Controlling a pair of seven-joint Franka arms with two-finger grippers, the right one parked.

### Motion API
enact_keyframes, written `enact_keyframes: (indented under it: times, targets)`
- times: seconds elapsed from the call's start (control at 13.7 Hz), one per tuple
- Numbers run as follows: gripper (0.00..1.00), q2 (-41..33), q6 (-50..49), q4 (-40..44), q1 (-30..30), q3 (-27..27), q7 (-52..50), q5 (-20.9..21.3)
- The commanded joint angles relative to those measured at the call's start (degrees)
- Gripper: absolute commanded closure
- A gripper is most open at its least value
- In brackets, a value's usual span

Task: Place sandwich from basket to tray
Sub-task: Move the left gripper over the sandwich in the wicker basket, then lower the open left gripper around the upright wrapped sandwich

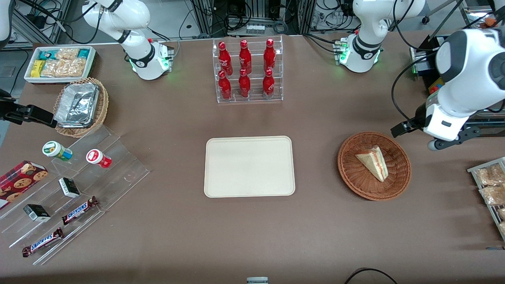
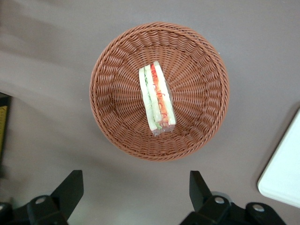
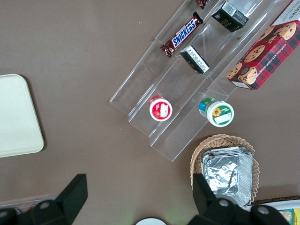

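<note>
The sandwich (image 1: 374, 162) is a pale triangular wedge with red and light filling along its edge, lying in the round reddish-brown wicker basket (image 1: 351, 177). The wrist view looks straight down on the sandwich (image 2: 157, 99), resting on its side in the middle of the basket (image 2: 112, 122). My left gripper (image 1: 436, 136) hangs high above the table beside the basket, toward the working arm's end. It is open (image 2: 135, 180), its fingers wide apart with only bare table between them. The cream-white tray (image 1: 249, 166) lies flat at the table's middle, its corner (image 2: 283, 180) showing in the wrist view.
A clear rack of several red bottles (image 1: 247, 71) stands farther from the front camera than the tray. Bagged pale snacks (image 1: 491, 185) lie on a rack at the working arm's end. Toward the parked arm's end are a clear stepped display (image 1: 79, 189) with snacks and a tan basket of foil trays (image 1: 81, 106).
</note>
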Motion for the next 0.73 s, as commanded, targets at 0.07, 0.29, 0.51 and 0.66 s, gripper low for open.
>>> enact_keyframes:
  times: [0.07, 0.29, 0.51, 0.66]
  targets:
    - [0.0, -2.3, 9.4, -8.7, -0.3, 0.0, -8.6, 0.3]
    - [0.0, -1.5, 14.1, -11.5, -0.4, -0.1, -12.1, 0.4]
    - [0.0, 0.0, 16.8, -12.0, -0.5, -0.2, -16.5, 0.4]
    - [0.0, 1.4, 19.0, -12.2, -0.9, -0.6, -18.4, 0.4]
